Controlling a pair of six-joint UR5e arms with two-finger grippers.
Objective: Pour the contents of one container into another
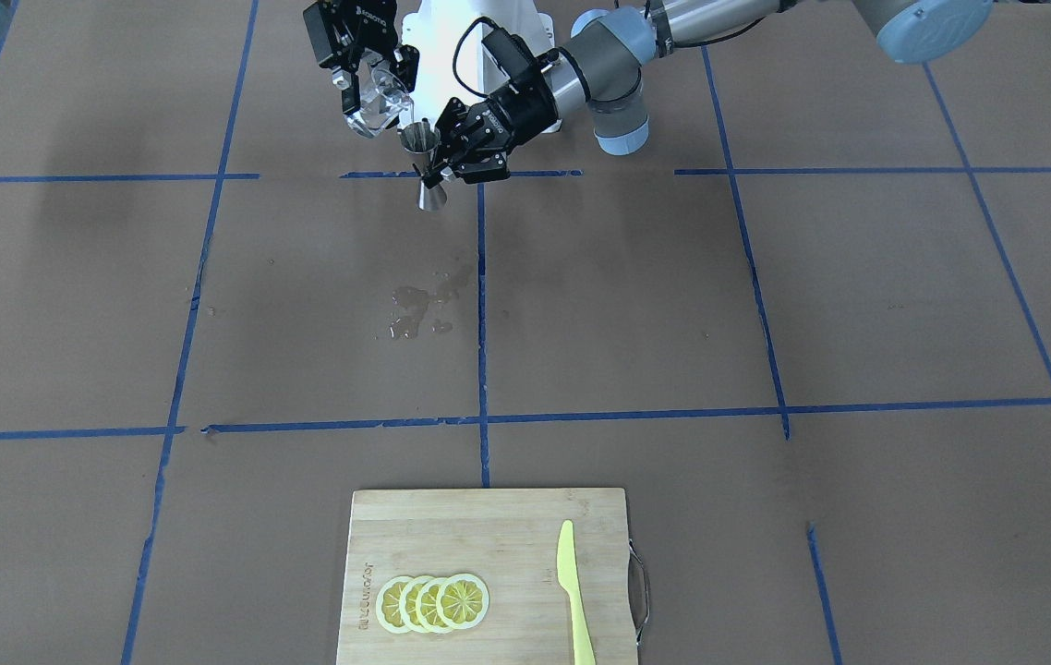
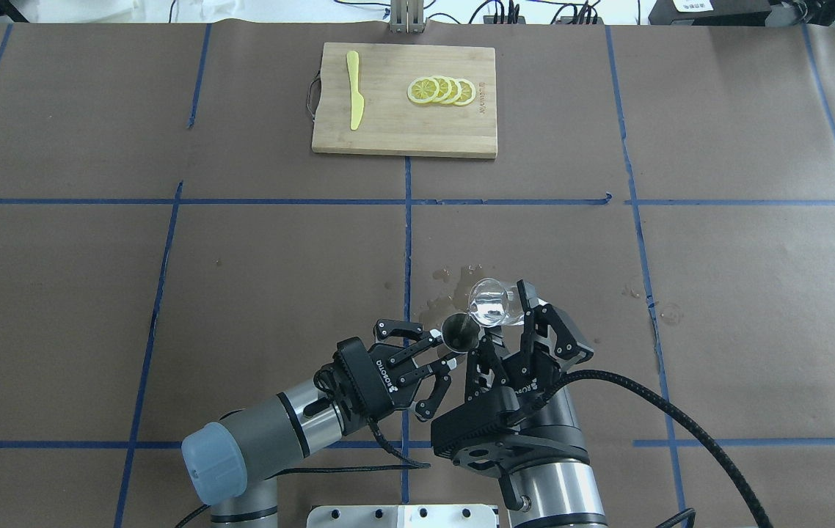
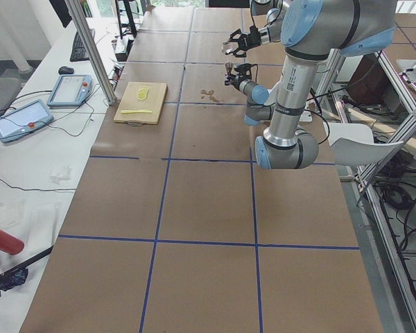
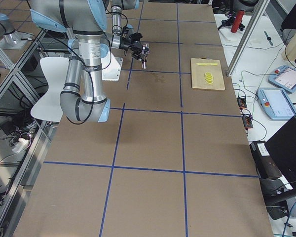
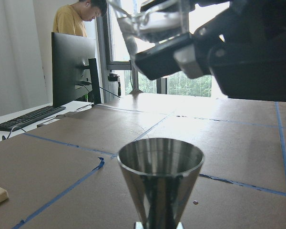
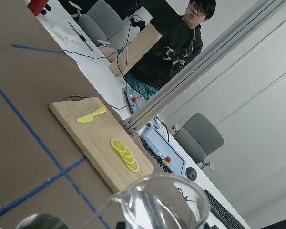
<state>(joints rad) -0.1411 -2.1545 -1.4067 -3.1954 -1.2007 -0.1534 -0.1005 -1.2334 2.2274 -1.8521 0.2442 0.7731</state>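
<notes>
Right hand (image 2: 509, 323) grips glass cup (image 2: 489, 306), tilted over jigger (image 2: 459, 331) mouth; left hand (image 2: 447, 349) clamps jigger upright by waist.

Bright, even light, soft shadows. Left wrist view backlit, windows (image 5: 181, 85) blown out; jigger (image 5: 160, 176) sharp, mirror reflections.

Robotics lab: taped table (image 2: 241, 293), monitor (image 5: 71, 67).

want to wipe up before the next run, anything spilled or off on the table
Yes: a wet patch of small puddles lies on the brown table cover, close to where the jigger and the tilted glass cup are held. It looks like spilled liquid. Nothing else stands out.
</notes>
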